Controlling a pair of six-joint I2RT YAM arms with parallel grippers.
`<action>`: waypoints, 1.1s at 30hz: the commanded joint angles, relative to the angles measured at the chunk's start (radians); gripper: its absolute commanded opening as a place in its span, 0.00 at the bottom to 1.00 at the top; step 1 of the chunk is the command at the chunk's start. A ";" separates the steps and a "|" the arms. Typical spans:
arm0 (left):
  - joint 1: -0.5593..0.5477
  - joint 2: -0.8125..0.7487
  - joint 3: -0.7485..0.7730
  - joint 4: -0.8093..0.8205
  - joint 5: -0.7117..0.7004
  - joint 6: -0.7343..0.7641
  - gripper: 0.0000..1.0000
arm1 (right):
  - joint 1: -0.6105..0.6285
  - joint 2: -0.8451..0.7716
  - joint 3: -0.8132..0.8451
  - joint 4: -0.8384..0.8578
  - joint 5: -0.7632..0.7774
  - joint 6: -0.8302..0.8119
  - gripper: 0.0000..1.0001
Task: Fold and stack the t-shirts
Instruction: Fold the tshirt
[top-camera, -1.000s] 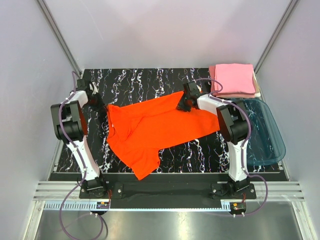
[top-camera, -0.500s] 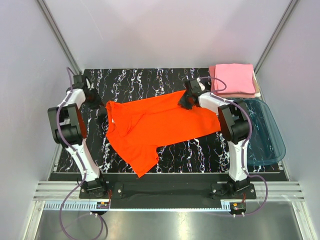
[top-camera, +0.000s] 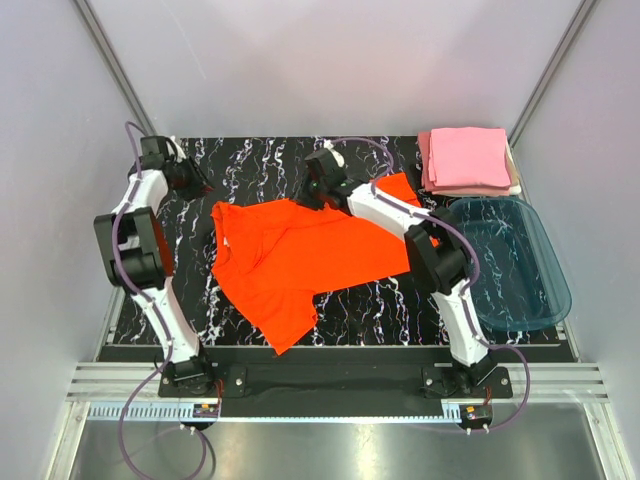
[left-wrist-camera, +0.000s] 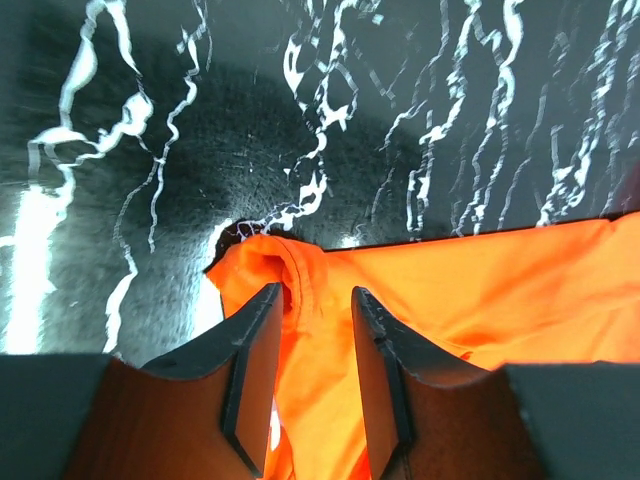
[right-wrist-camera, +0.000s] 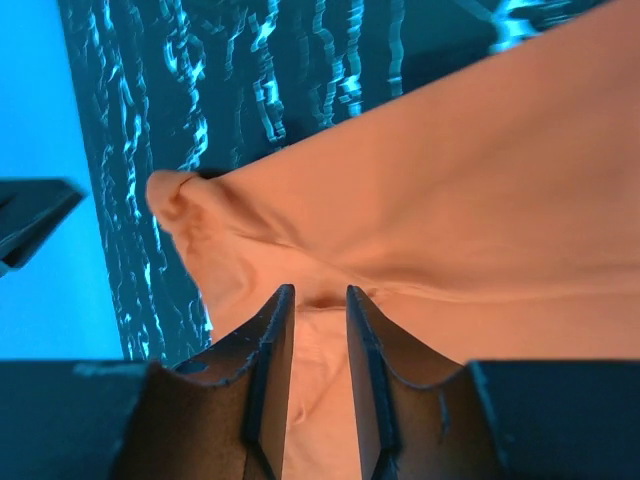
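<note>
Nearest, low in the top view, one sleeve of the shirt (top-camera: 300, 250) reached toward the arm bases. The rest lay slanted across the middle of the counter (top-camera: 400, 310), rumpled near the collar at left and not yet folded. Both arms hovered near its far edge. The left fingers (top-camera: 197, 185), upper left of the frame, were part open. The left wrist view showed a ridge of orange cloth below them at a corner of the shirt. They hung clear of it, holding nothing. The right fingers (top-camera: 316, 195), upper centre, were closed a little further, above the far edge, with cloth bunched beside them in the right wrist view.

The step looked like spreading: getting the shirt flat and square before any fold, so little was done for this one. The next move would call for lowering both grippers to the far edge and gripping it, drawing it taut, laying it down, then letting go. An uneven pull could leave it more skewed.

A metal rail (top-camera: 330, 398) ran along the bottom of the frame. The counter was black with white veining and glossy in the wrist views. A teal tub (top-camera: 510, 270) sat at right. Beyond it, in the upper right corner, lay the pink stack (top-camera: 468, 158) of folded squares, close to the shirt's right end. Plain grey walls (top-camera: 330, 70) closed the back and sides.
</note>
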 joint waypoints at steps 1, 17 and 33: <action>0.001 0.077 0.034 0.018 0.070 -0.007 0.38 | -0.003 0.076 0.091 0.010 -0.005 -0.023 0.33; -0.001 0.191 0.076 0.025 0.086 -0.029 0.21 | -0.054 0.240 0.168 0.019 0.023 -0.073 0.27; 0.045 0.073 -0.032 0.063 -0.059 -0.168 0.15 | -0.158 0.239 0.082 0.013 0.000 0.032 0.12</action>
